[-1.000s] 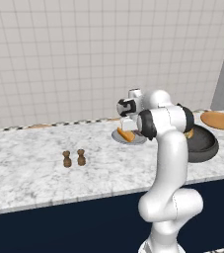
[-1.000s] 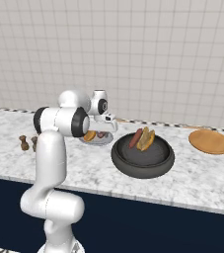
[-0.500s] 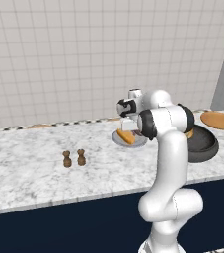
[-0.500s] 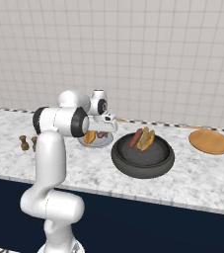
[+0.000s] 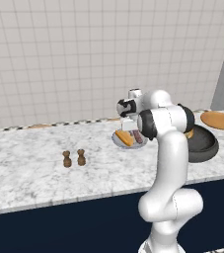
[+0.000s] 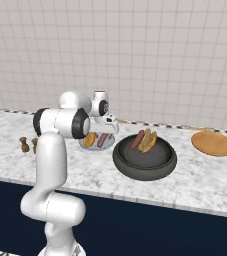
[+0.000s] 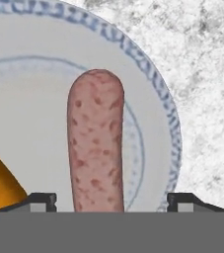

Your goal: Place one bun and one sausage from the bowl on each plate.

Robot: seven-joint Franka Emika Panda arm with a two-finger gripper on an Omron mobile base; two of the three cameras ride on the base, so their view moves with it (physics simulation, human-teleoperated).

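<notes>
Speckled grey-white marble on the table (image 5: 29, 173), polished-looking. The light grey plate (image 7: 44, 44) reads as smooth glazed ceramic with a blue patterned rim, the sausage (image 7: 95, 143) on it matt and mottled. The bowl (image 6: 145, 161) looks dark, matt and rough inside; the orange-brown plate (image 6: 213, 143) dull like clay. Shakers (image 5: 74, 158) look wooden.
</notes>
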